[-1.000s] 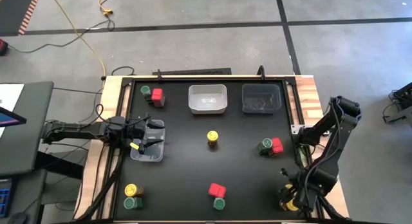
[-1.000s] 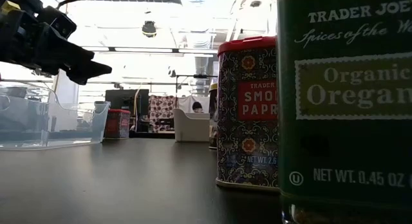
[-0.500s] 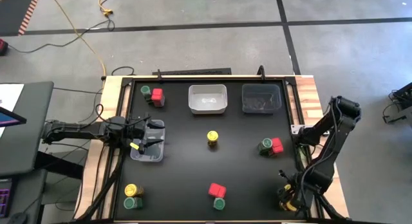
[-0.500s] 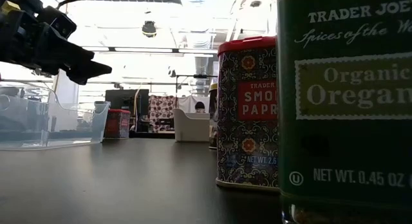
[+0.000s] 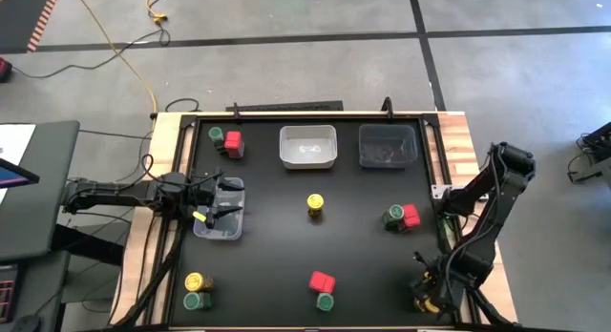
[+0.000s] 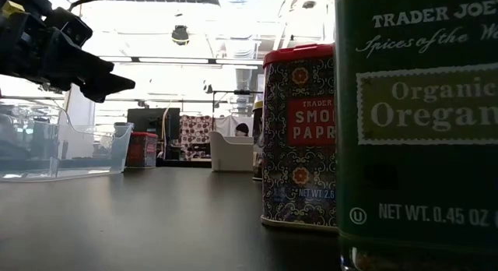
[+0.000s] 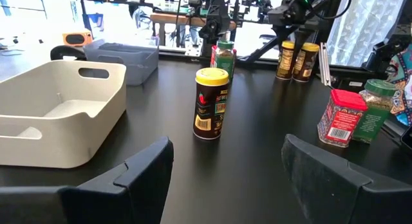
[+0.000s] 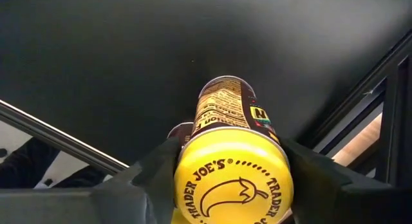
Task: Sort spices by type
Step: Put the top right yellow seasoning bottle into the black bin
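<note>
Two grippers: dividing the table's halves.
Right gripper (image 8: pixel 225 185): closing on a yellow-lidded jar (image 8: pixel 233 179) for sorting.
Left gripper (image 7: pixel 225 169): hovering spread apart above the clear tray (image 5: pixel 232 186).

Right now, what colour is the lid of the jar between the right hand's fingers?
Yellow lid, best seen in the right wrist view.

Black matte counter (image 5: pixel 286 246) with pale wooden side rails.

Far edge: white plastic tray (image 5: pixel 307 147), smoky clear plastic tray (image 5: pixel 388 146). Left edge: clear plastic tray (image 5: pixel 220 220).

Far left corner: green-lidded jar (image 5: pixel 217 135) touching red square-topped box (image 5: pixel 234 144).

Centre: yellow-lidded jar (image 5: pixel 315 205), alone.

Right: green-lidded jar (image 5: pixel 393 216) beside red box (image 5: pixel 410 216).

Near edge: red box (image 5: pixel 322 282) with green-lidded jar (image 5: pixel 325 301); near left corner: yellow-lidded jar (image 5: pixel 194 281) and green-lidded jar (image 5: pixel 193 300).
</note>
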You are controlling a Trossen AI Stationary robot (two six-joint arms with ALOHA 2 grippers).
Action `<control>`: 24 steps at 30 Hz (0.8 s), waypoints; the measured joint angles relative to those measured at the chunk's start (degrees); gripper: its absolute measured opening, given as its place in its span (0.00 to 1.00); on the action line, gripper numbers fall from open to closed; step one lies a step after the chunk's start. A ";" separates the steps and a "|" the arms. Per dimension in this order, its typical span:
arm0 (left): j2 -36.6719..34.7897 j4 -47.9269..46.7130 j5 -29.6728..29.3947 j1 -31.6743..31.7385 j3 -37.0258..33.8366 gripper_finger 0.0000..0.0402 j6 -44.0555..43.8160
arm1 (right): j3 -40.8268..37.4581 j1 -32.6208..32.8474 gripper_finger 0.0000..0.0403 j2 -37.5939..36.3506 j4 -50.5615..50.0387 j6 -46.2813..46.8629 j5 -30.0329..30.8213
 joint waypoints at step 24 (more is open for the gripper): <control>-0.02 -0.01 0.00 0.00 -0.01 0.69 0.00 | 14.64 -20.02 0.62 -0.11 -2.18 -15.44 10.99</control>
